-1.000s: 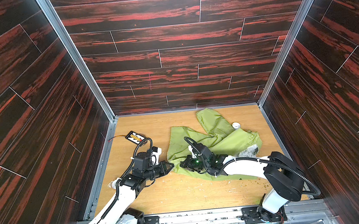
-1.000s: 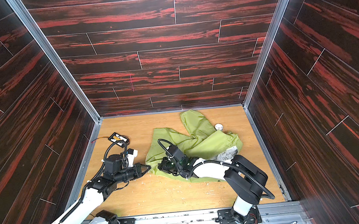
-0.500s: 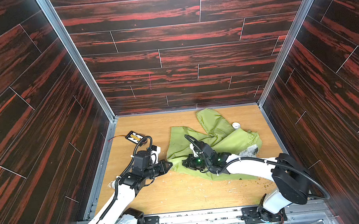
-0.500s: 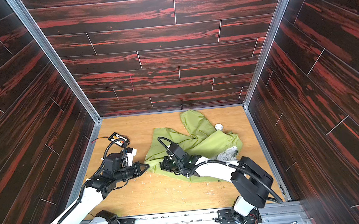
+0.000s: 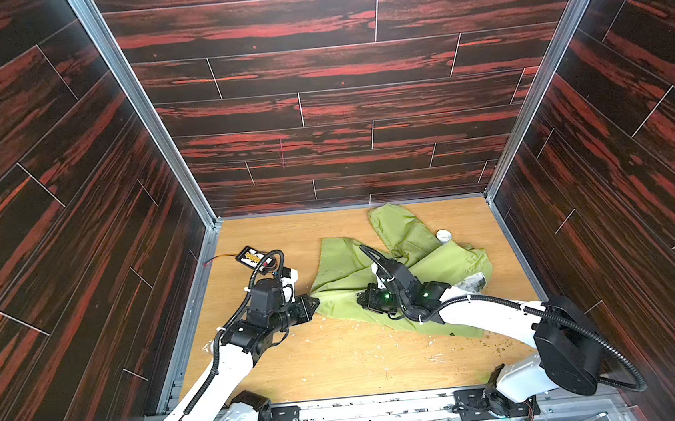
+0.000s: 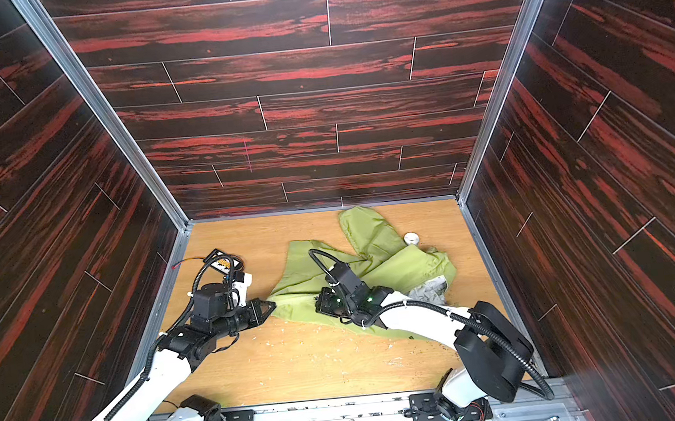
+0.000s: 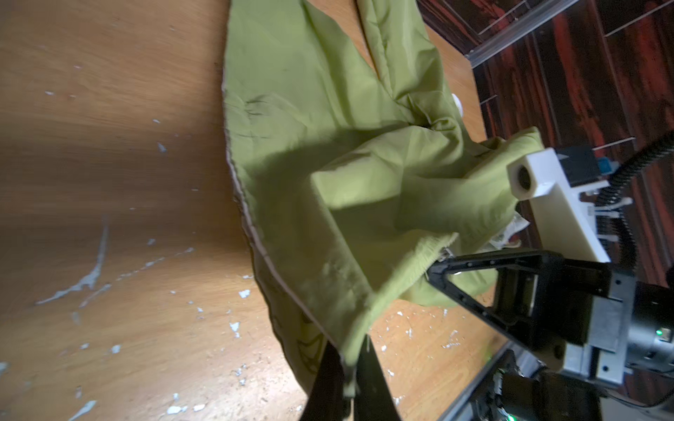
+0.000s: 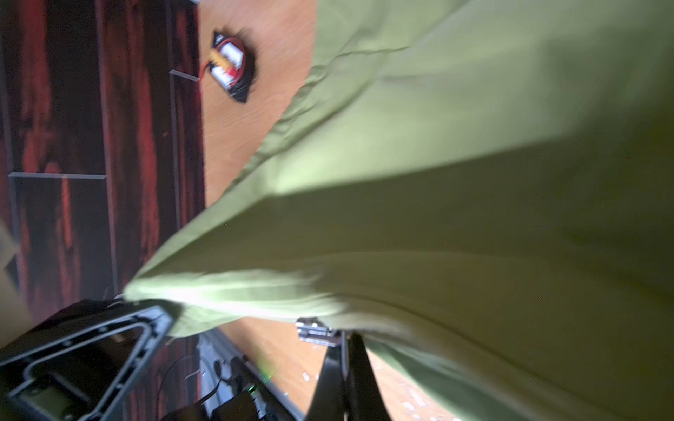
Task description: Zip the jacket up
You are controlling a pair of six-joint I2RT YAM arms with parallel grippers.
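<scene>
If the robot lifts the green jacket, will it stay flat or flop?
Probably flop: the jacket lies wrinkled and folded on the table. Between the left gripper and right gripper pinching it, the cloth drapes softly, so unheld parts would likely sag. It looks thin and light; tugging may drag it all.

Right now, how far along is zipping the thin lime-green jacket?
Done: both holds. Left gripper pinches the thin lime-green jacket's corner; right gripper is shut at its metal zipper slider. In hand: the edge stretched between them. Under way: the zipping; no closed zip shows.
</scene>
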